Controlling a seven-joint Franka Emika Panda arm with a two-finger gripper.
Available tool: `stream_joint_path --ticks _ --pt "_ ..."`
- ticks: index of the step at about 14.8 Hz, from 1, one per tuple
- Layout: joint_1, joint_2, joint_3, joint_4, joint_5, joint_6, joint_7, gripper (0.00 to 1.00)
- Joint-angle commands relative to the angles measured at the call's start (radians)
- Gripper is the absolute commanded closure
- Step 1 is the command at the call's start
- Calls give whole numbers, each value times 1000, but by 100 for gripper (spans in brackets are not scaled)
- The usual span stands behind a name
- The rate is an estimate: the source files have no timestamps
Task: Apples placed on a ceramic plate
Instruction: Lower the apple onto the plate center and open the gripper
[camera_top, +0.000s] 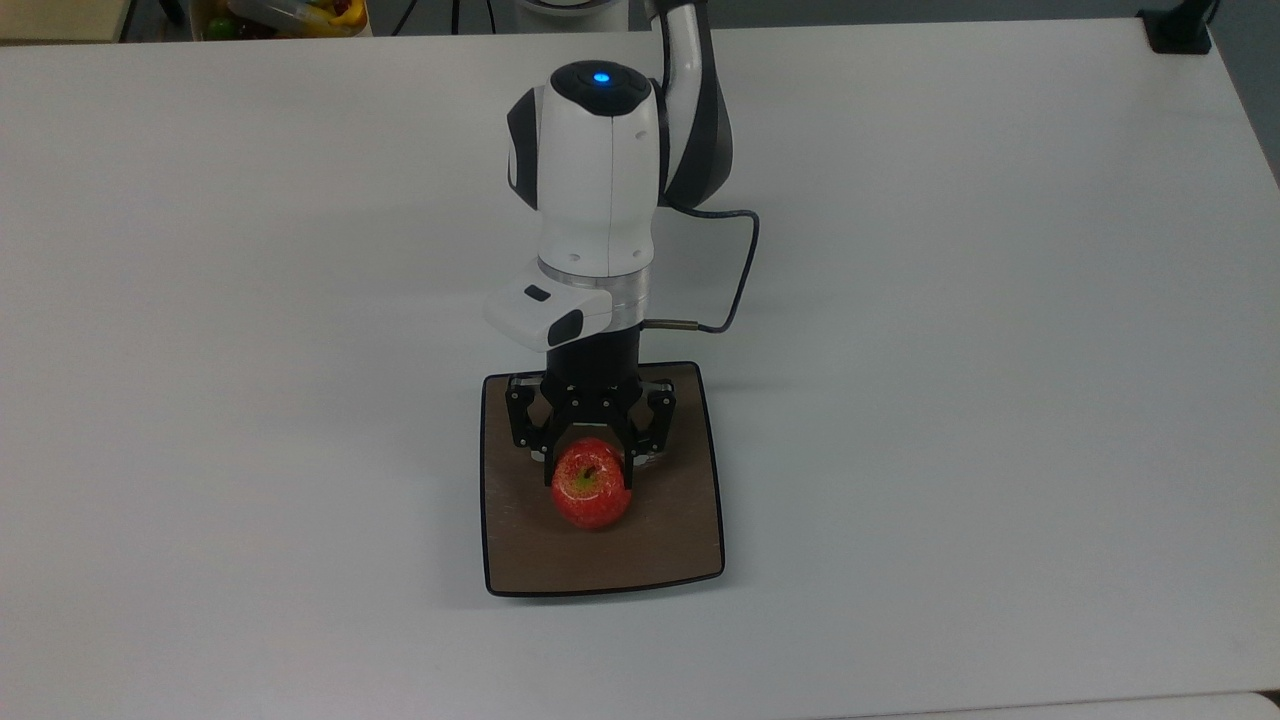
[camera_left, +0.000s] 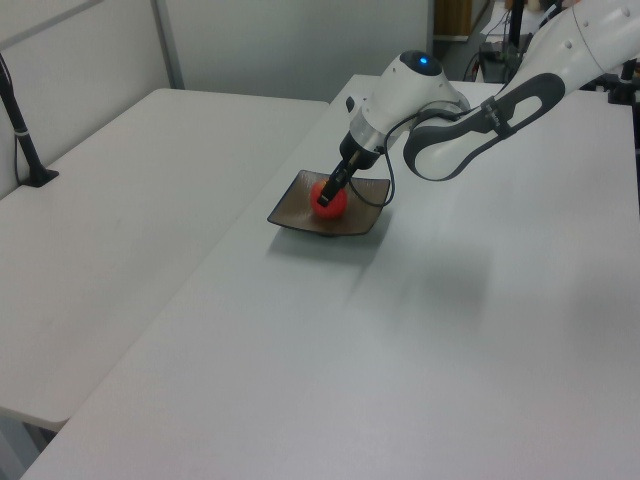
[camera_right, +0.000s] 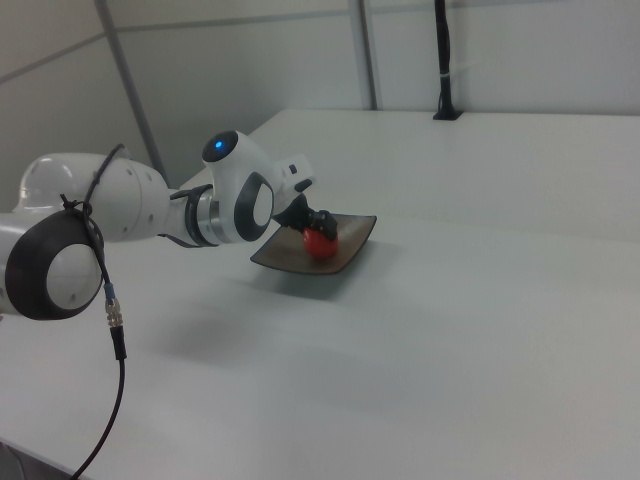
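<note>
A broad white surface (camera_top: 960, 400) carries the scene, with a second white table (camera_left: 120, 210) standing alongside it on the left view's left. One robot arm (camera_top: 598, 190), white with dark joints and a lit blue dot on its upper housing, reaches from the far edge in the top view and bends down steeply over the plate, its wrist pointing toward the near edge; a thin black cable (camera_top: 735, 280) loops out from the wrist on the top view's right. In the right view the arm comes in from the right view's left, low and nearly level with the surface. One ceramic plate (camera_top: 520, 560), square with rounded corners, brown with a thin black rim, lies flat near the middle of the surface. One black claw (camera_top: 590, 470) hangs over the plate's far half, its two fingers clamped on either side of the single apple (camera_top: 592, 497), red with a yellow-green patch round its stem, stem side up. The apple sits low over the plate's centre; whether it touches the plate cannot be told. No writing or brand mark can be read on the arm, plate or surface. A black post base (camera_top: 1178, 30) stands at the far corner on the top view's right, and a container of coloured items (camera_top: 290, 15) shows beyond the far edge on the top view's left.
</note>
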Motion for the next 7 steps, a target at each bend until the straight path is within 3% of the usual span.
stream_joint_path --ticks 1,2,7 --pt "3 11 -10 18 -25 6 37 17" --pt "3 11 -10 16 -27 6 37 0" --pt "2 -27 -10 10 -25 -3 36 0"
